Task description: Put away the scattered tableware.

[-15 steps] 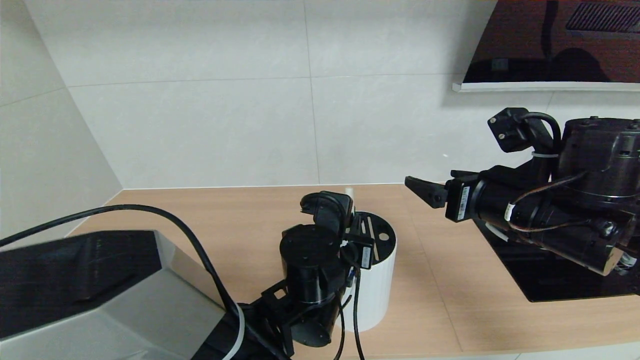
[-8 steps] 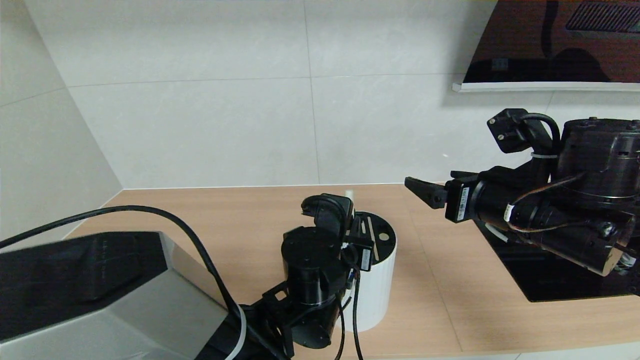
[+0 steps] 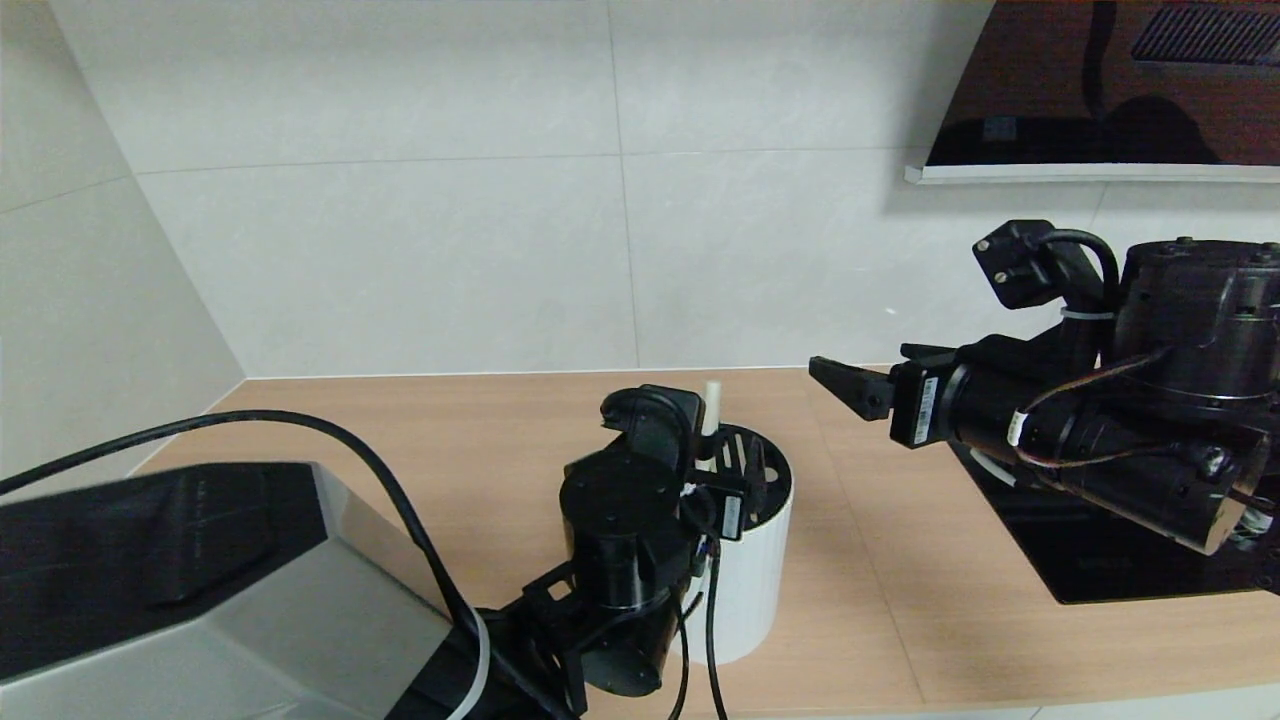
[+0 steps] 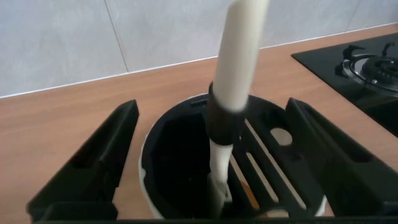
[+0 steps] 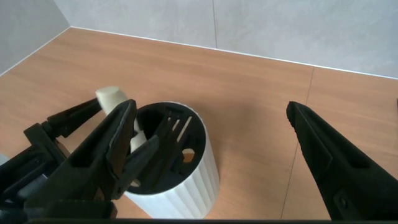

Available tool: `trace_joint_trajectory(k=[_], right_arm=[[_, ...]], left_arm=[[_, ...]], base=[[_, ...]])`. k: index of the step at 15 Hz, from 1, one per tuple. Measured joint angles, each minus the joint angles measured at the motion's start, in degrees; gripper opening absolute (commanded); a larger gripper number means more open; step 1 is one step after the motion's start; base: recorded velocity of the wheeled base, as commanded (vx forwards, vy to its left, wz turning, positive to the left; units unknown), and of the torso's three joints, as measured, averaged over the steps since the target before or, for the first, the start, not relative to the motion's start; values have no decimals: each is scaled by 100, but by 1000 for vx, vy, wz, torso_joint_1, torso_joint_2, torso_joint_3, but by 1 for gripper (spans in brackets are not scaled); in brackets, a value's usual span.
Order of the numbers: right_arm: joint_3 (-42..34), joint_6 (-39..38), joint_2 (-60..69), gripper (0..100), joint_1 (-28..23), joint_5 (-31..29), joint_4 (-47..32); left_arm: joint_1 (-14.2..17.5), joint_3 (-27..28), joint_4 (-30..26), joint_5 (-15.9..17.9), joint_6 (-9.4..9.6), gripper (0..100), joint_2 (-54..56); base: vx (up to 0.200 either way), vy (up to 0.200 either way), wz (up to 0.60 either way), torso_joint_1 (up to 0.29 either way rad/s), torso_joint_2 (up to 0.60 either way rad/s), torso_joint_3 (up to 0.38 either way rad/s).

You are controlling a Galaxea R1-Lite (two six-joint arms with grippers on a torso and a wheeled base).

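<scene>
A white ribbed utensil holder [image 3: 748,580] with a black slotted top stands on the wooden counter. A utensil with a white handle [image 3: 712,398] and a dark collar stands upright in the holder's round opening [image 4: 180,168]. My left gripper [image 3: 726,457] hovers just above the holder, open, one finger on each side of the handle [image 4: 239,56] without touching it. My right gripper [image 3: 838,380] hangs open and empty in the air to the right of the holder and higher. In the right wrist view the holder [image 5: 186,180] and the handle [image 5: 112,99] lie below the right gripper [image 5: 211,111].
A black cooktop [image 3: 1100,565] is set into the counter at the right, under my right arm. A dark range hood [image 3: 1100,80] hangs on the tiled wall above it. Bare wooden counter [image 3: 400,430] stretches left of the holder.
My left gripper's fingers have spread apart and let go of the white-handled utensil. More of the handle now shows above the holder. The right arm has barely moved.
</scene>
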State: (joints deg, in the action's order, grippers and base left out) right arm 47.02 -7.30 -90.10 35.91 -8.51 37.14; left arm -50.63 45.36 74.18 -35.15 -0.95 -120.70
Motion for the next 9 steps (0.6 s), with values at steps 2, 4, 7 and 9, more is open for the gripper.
trace_joint_trajectory(k=[2, 4, 7, 9], right_arm=[[-2, 2, 0, 100, 0, 4, 0], [-6, 0, 2, 100, 0, 9, 7], [0, 2, 20, 100, 0, 20, 10], [9, 0, 94, 100, -2, 49, 35]], left_arm=[[0, -22, 5, 1, 0, 100, 27], [2, -149, 22, 22, -9, 100, 133], [16, -449, 117, 354, -239, 100, 549], [20, -722, 289, 885, -477, 100, 1100]], base=[[0, 0, 0, 0, 0, 0], [0, 0, 0, 0, 0, 0], [0, 0, 0, 0, 0, 0], [0, 0, 0, 0, 0, 0]])
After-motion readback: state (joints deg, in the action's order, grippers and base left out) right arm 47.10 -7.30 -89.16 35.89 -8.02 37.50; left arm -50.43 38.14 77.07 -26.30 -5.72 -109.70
